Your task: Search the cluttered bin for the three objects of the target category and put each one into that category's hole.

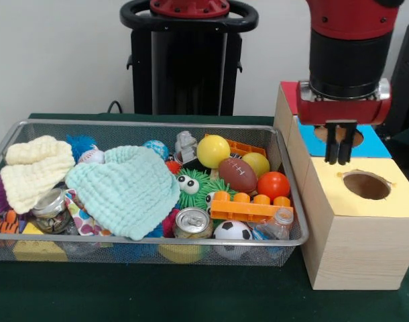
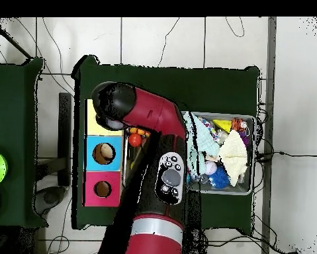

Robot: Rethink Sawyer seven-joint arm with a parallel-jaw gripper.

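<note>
Where both views meet, listed from largest to smallest:

Surface: covered in dark green cloth, carrying the bin and the sorting box side by side.

Arm: red and black, reaching in the overhead view from 6 o'clock up toward 11 o'clock, covering part of the bin and the yellow section of the box.

Bin: wire mesh basket, filling the 9 o'clock half of the front view, crammed with clutter.

Sorting box: pale wood, at 3 o'clock of the bin and just beside it; three coloured tops in a row, yellow nearest the camera, then blue, then red; round hole open in the yellow top; blue hole and red hole clear in the overhead view.

Cloths: mint green one draped over the bin's middle; cream one at its 9 o'clock end.

Orange block: studded plastic, at 4 o'clock in the bin, near the box side.

End effector: hanging above the box, over the edge between the blue and yellow tops, at 11 o'clock of the yellow hole; two dark fingers pointing down, close together with only a thin gap, nothing held.

Balls: brown football, yellow ball, orange ball, black-and-white soccer ball, all clustered at the bin's 3 o'clock end.

Tin can: silver, upright against the bin's near wall, at 9 o'clock of the soccer ball.

Green fuzzy toy: googly eyes, between the mint cloth and the football.
</note>
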